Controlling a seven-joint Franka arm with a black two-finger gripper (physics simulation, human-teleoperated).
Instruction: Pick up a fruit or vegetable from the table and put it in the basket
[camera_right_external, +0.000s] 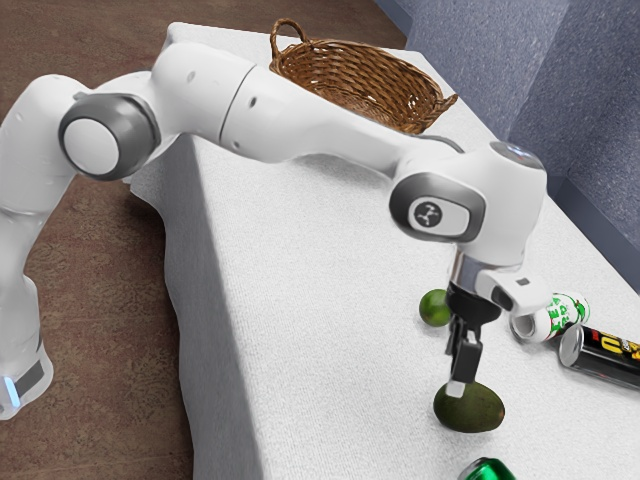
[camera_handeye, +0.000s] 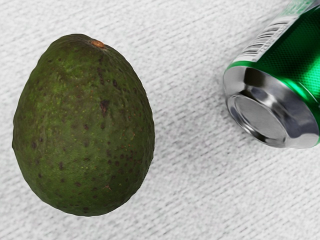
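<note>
In the exterior view my gripper (camera_right_external: 460, 374) points down just above the dark green avocado (camera_right_external: 470, 408), its tip overlapping the fruit's upper edge there; whether they touch I cannot tell. The avocado (camera_handeye: 85, 127) lies whole and uncovered on the white cloth in the wrist view, its stem spot visible. A smaller green lime (camera_right_external: 435, 308) rests on the table behind the hand, toward the basket. The brown wicker basket (camera_right_external: 300, 68) stands at the far end of the table, partly behind the arm.
A green can (camera_right_external: 488, 470) lies near the avocado; its metal end (camera_handeye: 257, 117) faces the fruit in the wrist view. A white-and-green can (camera_right_external: 552, 318) and a black can (camera_right_external: 603, 352) lie toward the exterior view's right on the white-covered table (camera_right_external: 310, 300).
</note>
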